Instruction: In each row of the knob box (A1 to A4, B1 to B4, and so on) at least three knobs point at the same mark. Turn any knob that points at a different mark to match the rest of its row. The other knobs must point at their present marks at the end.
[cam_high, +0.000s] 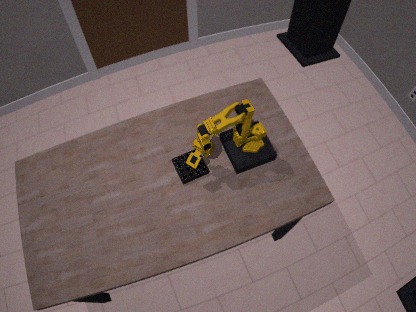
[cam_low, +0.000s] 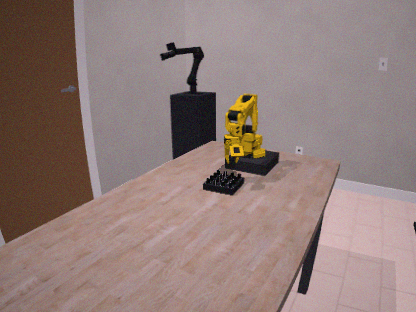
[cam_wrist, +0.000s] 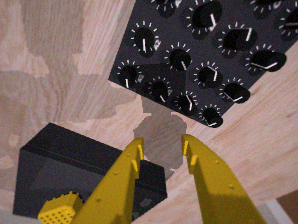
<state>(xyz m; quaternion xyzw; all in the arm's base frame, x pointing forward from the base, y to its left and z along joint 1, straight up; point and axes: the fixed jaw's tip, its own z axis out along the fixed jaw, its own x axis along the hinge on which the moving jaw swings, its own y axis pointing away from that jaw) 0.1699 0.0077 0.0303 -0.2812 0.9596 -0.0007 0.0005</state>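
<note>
The black knob box (cam_high: 196, 177) (cam_low: 215, 189) (cam_wrist: 125, 54) lies on the table with its knobs upright. In the wrist view, the white lines of the near-left corner knob (cam_wrist: 128, 73) and the knob behind it (cam_wrist: 145, 37) point down the picture. Two neighbouring knobs (cam_wrist: 160, 90) (cam_wrist: 179, 59) point down and right. Farther right, two knobs (cam_wrist: 209, 76) (cam_wrist: 239, 38) have lines at their right sides. The line of the near-edge knob (cam_wrist: 187, 102) is hard to read. Upper knobs are cut off. My gripper (cam_low: 232, 159) (cam_wrist: 162, 141) is slightly open and empty, above the box's arm-side edge, touching no knob.
The arm's black base block (cam_high: 250, 157) (cam_low: 255, 166) (cam_wrist: 45, 175) stands beside the box on the wooden table (cam_high: 115, 220) (cam_low: 165, 240). A black pedestal (cam_low: 193, 120) with another arm (cam_low: 194, 70) stands beyond the table.
</note>
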